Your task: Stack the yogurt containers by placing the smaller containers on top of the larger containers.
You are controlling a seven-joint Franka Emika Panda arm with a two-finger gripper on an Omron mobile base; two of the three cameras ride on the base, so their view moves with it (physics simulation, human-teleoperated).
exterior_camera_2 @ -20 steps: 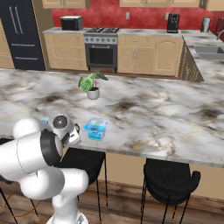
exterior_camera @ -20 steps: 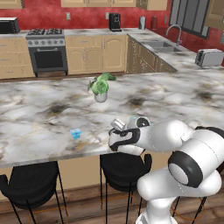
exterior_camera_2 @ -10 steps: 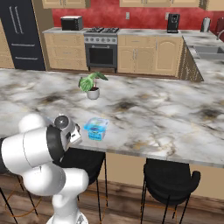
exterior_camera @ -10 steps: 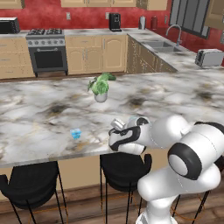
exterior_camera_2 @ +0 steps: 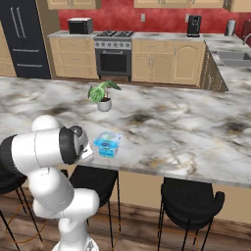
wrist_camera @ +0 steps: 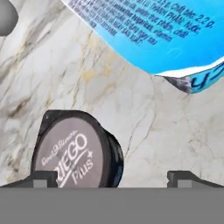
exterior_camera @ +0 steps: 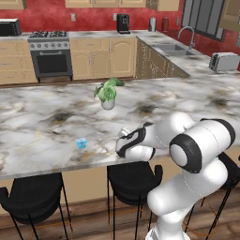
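Observation:
In the hand view, a dark round cup [wrist_camera: 74, 154] with a pale printed top stands on the marble just ahead of my gripper [wrist_camera: 113, 178]. The jaws are open and the cup sits between them, nearer the left fingertip [wrist_camera: 43, 178]. Beyond it, at the upper right, is the squarish blue tub [wrist_camera: 157, 30], also seen near the counter's front edge as the blue tub [exterior_camera_2: 108, 143]. A tiny light-blue cup [exterior_camera: 81, 143] stands apart to the left of my hand [exterior_camera: 125, 145]. I hold nothing.
A white pot with a green plant [exterior_camera: 108, 93] stands mid-counter, behind the cups. The marble counter's front edge [exterior_camera: 56, 168] runs just under my hand. Black stools [exterior_camera: 133, 176] stand below it. Stove and cabinets line the far wall.
My arm's elbow has swung a little. The hand has stayed low over the counter by the tub, with the jaws open as before. The cups and tub have not moved.

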